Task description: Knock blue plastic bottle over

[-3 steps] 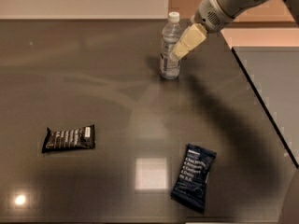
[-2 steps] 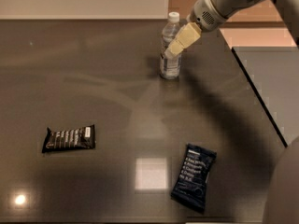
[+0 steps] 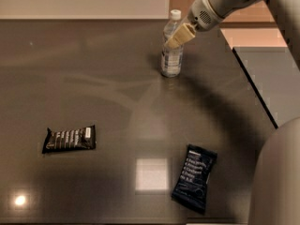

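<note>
The blue plastic bottle (image 3: 171,55) stands upright on the dark table near the back, clear with a white cap and a white-and-blue label. My gripper (image 3: 177,38) comes in from the upper right. Its cream-coloured fingers lie in front of the bottle's upper part, just below the cap, and seem to touch it.
A black snack bar wrapper (image 3: 69,138) lies at the left. A dark blue snack bar wrapper (image 3: 194,178) lies at the front right. The table's right edge (image 3: 255,97) runs diagonally. My arm fills the upper right and the lower right corner.
My gripper has moved a little left, toward the bottle. The bottle still stands upright.
</note>
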Tool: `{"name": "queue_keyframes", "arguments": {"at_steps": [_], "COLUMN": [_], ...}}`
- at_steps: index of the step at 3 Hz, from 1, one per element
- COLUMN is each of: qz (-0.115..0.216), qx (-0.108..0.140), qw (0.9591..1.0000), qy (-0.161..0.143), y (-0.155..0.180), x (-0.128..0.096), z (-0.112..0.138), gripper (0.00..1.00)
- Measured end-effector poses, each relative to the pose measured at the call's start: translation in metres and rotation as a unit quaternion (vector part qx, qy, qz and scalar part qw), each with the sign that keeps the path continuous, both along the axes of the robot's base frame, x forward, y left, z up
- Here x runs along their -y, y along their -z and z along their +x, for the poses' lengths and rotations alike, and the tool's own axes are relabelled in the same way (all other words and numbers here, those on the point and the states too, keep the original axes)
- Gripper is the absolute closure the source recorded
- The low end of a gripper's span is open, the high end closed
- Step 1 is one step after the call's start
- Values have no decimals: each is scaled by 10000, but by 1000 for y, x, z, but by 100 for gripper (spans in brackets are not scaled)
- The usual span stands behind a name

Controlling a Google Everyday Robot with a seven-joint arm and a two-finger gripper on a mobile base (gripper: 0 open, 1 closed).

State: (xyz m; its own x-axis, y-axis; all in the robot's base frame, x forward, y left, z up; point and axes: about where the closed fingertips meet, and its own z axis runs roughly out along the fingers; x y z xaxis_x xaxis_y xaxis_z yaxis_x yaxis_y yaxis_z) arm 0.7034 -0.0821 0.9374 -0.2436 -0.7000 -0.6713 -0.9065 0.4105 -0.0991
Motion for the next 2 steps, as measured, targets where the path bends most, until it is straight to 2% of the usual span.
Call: {"name": "queue_keyframes", "arguments": {"at_steps": [1, 2], "qz": [-28, -469], "qx": [-53, -105], "qw": [9999, 9985], "qy": [-109, -248], "y": [-2, -13], "x": [-2, 7], "z": [-3, -21], "gripper": [64, 88]}}
